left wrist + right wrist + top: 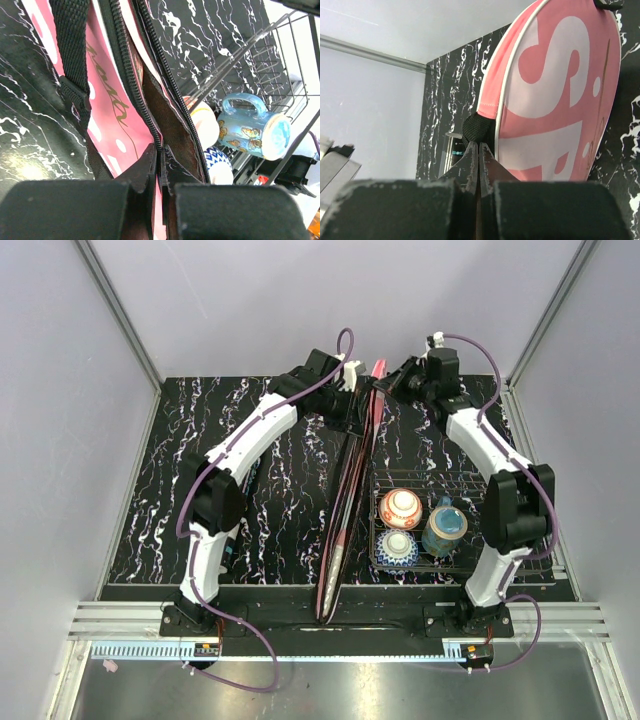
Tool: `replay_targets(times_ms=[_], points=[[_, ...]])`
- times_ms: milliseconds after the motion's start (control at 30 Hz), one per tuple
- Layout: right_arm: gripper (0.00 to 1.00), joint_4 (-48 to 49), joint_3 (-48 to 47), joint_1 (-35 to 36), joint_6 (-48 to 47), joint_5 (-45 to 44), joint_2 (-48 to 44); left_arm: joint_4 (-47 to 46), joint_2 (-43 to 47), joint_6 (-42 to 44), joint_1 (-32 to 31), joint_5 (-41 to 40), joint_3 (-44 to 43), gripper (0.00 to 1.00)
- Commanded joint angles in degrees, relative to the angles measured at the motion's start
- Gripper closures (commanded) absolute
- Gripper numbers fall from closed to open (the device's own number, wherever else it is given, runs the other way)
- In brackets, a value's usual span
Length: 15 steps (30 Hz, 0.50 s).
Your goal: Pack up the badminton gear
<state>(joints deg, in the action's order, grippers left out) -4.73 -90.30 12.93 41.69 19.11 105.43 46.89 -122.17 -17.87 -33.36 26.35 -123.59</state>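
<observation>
Marbled black table [250, 490], and your racket cover [340, 530] stands on its edge down the middle of it, narrow end toward the arm bases and wide pink head at the far side, where both arms meet it. Your left gripper [160, 150] is closed tight on the cover's lip beside the zip [172, 95], and the two rows of teeth there gape apart. Your right gripper [479, 145] is also fully closed, its tips pressed up under the black tab [476, 129] on the rim of the head; you cannot tell from here whether any of the tab is actually pinched. This looks like the zipping-up step, so test that right grip with a slight tug before you commit. If the tab slips, reopen and take it deeper. Draw along the line of the teeth, not across it, and use the left hold to keep the lip taut. Keep the cover upright and away from the wire basket [470, 485] just beside it, where the cup [255, 125] lies
</observation>
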Motion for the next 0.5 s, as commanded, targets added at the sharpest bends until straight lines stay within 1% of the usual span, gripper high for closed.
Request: replay_targets(times_ms=[0, 100, 167, 267, 367, 467], points=[[1.0, 6.73, 8.73, 1.65, 5.59, 3.65, -9.6, -5.23, 2.02, -0.94, -0.12, -0.51, -1.3, 1.0], [1.0, 7.19, 12.95, 2.71, 6.2, 2.07, -13.84, -5.23, 1.85, -1.03, -0.12, -0.33, -1.39, 1.0], [1.0, 9.12, 16.45, 3.5, 8.48, 2.33, -15.68, -5.5, 1.85, -1.2, -0.03, -0.33, -1.21, 1.0], [1.0, 9.92, 19.97, 5.0, 8.49, 0.67, -18.84, -5.67, 1.76, -1.29, -0.03, -0.16, -1.21, 1.0], [1.0, 11.24, 22.27, 5.35, 8.49, -0.3, -19.73, -5.76, 1.93, -1.12, -0.12, 0.46, -0.78, 1.0], [1.0, 10.36, 22.01, 5.44, 7.62, 0.31, -19.64, -5.67, 2.2, -0.85, -0.12, 0.72, -0.25, 1.0]])
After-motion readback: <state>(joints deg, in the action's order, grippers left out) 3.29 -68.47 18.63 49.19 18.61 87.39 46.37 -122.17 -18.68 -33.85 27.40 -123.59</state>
